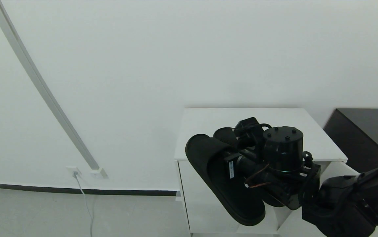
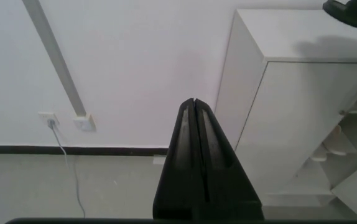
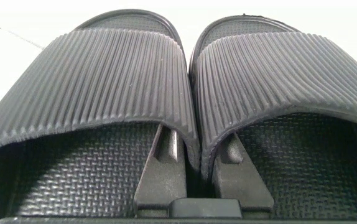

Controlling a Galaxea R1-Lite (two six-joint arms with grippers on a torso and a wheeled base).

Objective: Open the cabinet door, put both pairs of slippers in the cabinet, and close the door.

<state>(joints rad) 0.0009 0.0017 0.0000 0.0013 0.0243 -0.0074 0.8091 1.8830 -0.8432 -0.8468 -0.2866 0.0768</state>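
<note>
The right gripper (image 3: 198, 134) pinches a pair of black rubber slippers with ribbed straps (image 3: 116, 81) by their touching inner walls, one of its fingers (image 3: 161, 171) tucked under each strap. In the head view that gripper (image 1: 241, 156) holds the pair (image 1: 222, 184) in the air, tilted, in front of the white rectangular cabinet (image 1: 241, 118), toes near the top edge. The left gripper (image 2: 194, 155) is pressed together and empty, pointing at the white wall beside the cabinet (image 2: 290, 81) – shelves show at its far side, with a pale shape too small to tell. A grey slanted cable duct (image 1: 40, 85) runs down to a wall socket (image 1: 73, 171); dark furniture (image 1: 363, 131) stands beyond the cabinet.
</note>
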